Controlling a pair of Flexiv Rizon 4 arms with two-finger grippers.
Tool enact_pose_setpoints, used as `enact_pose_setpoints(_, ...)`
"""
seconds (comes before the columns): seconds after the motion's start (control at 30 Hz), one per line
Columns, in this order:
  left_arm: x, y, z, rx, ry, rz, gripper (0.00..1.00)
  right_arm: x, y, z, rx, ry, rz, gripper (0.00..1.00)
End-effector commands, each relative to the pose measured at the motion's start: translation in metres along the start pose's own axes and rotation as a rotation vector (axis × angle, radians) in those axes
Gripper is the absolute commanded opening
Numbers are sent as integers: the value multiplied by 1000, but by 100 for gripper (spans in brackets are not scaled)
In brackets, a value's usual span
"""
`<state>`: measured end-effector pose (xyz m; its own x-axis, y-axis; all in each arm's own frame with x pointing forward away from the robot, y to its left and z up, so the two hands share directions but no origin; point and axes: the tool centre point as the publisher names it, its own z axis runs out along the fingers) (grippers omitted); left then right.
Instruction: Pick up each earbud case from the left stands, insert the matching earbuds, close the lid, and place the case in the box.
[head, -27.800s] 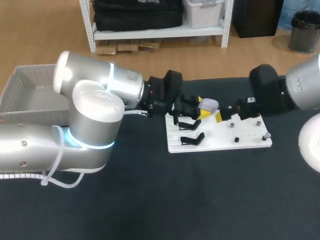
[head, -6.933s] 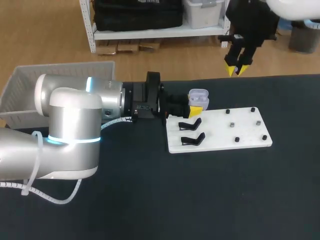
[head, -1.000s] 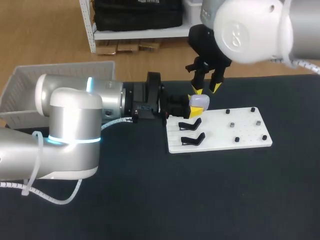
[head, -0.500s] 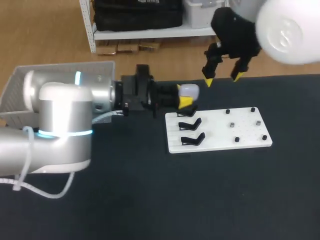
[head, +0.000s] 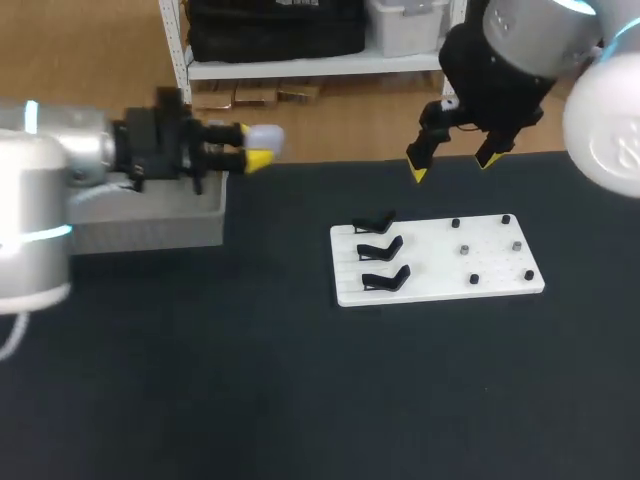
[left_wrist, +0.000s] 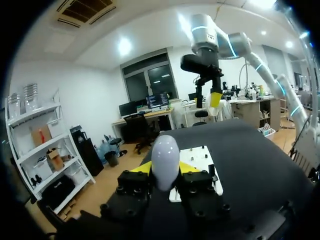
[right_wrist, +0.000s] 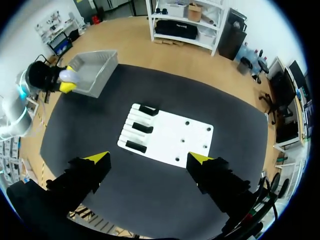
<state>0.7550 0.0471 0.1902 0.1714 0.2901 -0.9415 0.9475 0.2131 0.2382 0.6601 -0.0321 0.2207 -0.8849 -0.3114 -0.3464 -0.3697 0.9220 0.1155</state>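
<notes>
Left jaws clamp the pale earbud case (head: 262, 138), its lid seemingly closed, near the grey box (head: 150, 222), while right jaws hang wide apart over the counter (head: 300, 380).

You are looking at a smooth, pale lilac plastic earbud case (left_wrist: 165, 159) that is catching the ceiling light with a soft sheen. The flat white plastic board (head: 440, 262) is showing a matt face, and its black plastic stands (head: 381, 246) are looking equally dull. The dark table cover (head: 300, 400) is reading as matt and cloth-like. The grey plastic box (head: 150, 228) is looking smooth.
</notes>
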Motion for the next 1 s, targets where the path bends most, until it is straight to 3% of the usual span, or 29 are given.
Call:
enact_pose_setpoints(0.03, 25, 29, -55, 29, 18, -13, 0, 4, 0, -1, 2, -22, 1, 100)
enact_pose_setpoints(0.37, 97, 82, -100, -7, 106, -32, 0, 4, 0, -1, 2, -22, 1, 100)
enact_pose_setpoints(0.5, 114, 92, -101, 19, 151, -13, 0, 4, 0, -1, 2, -22, 1, 100)
enact_pose_setpoints(0.7, 152, 98, -97, -27, 195, -63, 0, 4, 0, -1, 2, -22, 1, 100)
enact_pose_setpoints(0.87, 172, 99, -97, -69, 211, -115, 0, 4, 0, -1, 2, -22, 1, 100)
enact_pose_setpoints(0.9, 172, 99, -97, -75, 212, -115, 14, 4, 0, -1, 2, -22, 1, 100)
enact_pose_setpoints(0.93, 171, 98, -97, -76, 206, -114, 72, 4, 0, -1, 2, -22, 1, 100)
enact_pose_setpoints(0.97, 170, 97, -98, -79, 210, -111, 100, 4, 0, -1, 2, -22, 1, 100)
enact_pose_setpoints(1.0, 168, 97, -100, -84, 207, -107, 100, 4, 0, -1, 2, -22, 1, 100)
